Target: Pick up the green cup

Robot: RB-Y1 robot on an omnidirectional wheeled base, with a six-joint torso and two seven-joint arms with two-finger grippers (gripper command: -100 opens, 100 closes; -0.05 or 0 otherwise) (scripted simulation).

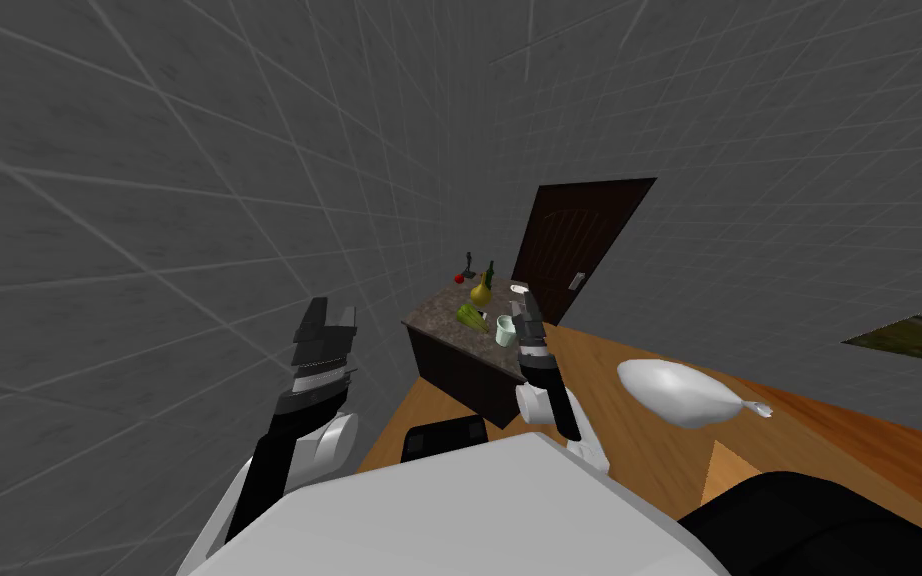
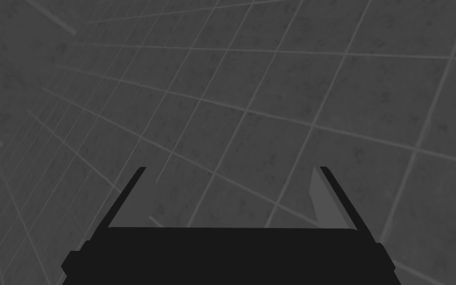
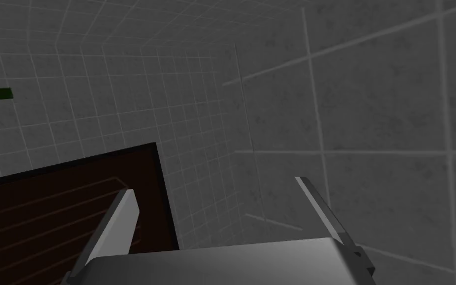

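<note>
Right hand, released, points up, well short of the pale green cup; left hand released.

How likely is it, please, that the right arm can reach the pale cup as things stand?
Probably not: the right claw hangs open well short of the pale cup, nothing between them, and it points past it at the wall.

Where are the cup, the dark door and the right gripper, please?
pale cup [image 1: 505,331]: head view, its side wall.
dark door [image 1: 574,235]: head view, middle panel.
right gripper [image 3: 213,184]: right wrist view, between its fingertips.
</note>
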